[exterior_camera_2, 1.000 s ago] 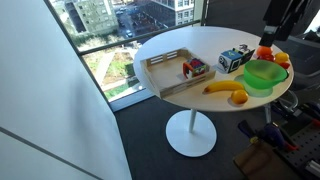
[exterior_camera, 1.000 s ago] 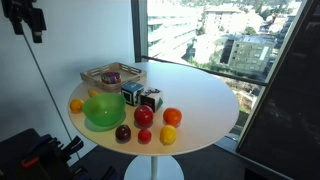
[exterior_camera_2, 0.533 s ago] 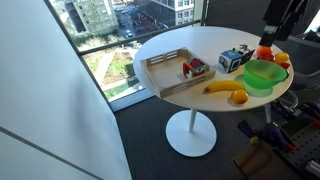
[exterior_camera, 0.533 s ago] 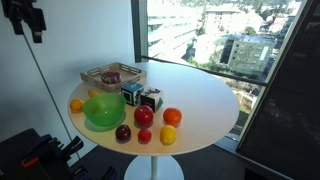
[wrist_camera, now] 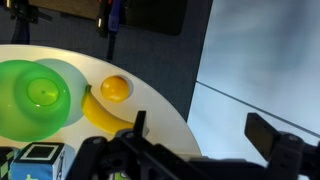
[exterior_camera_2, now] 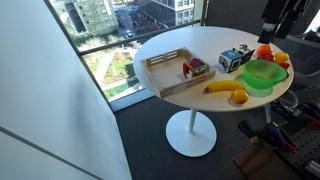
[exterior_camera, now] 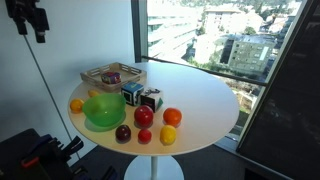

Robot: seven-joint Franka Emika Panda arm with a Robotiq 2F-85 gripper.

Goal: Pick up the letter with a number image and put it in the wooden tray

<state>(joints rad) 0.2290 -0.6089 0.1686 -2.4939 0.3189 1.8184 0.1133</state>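
The letter cube with blue edges and white faces sits on the round white table next to a darker cube. It also shows at the bottom left of the wrist view. The wooden tray stands at the table's edge and holds a small multicoloured block; the tray also shows in an exterior view. My gripper hangs high above and beside the table, far from the cube. It shows in both exterior views. In the wrist view its jaws are open and empty.
A green bowl stands beside the cubes. A banana and an orange lie by the bowl. Several fruits, including an orange and a red apple, lie near the front edge. A large window is behind.
The gripper has shifted very slightly sideways high above the table. Nothing on the table has moved.
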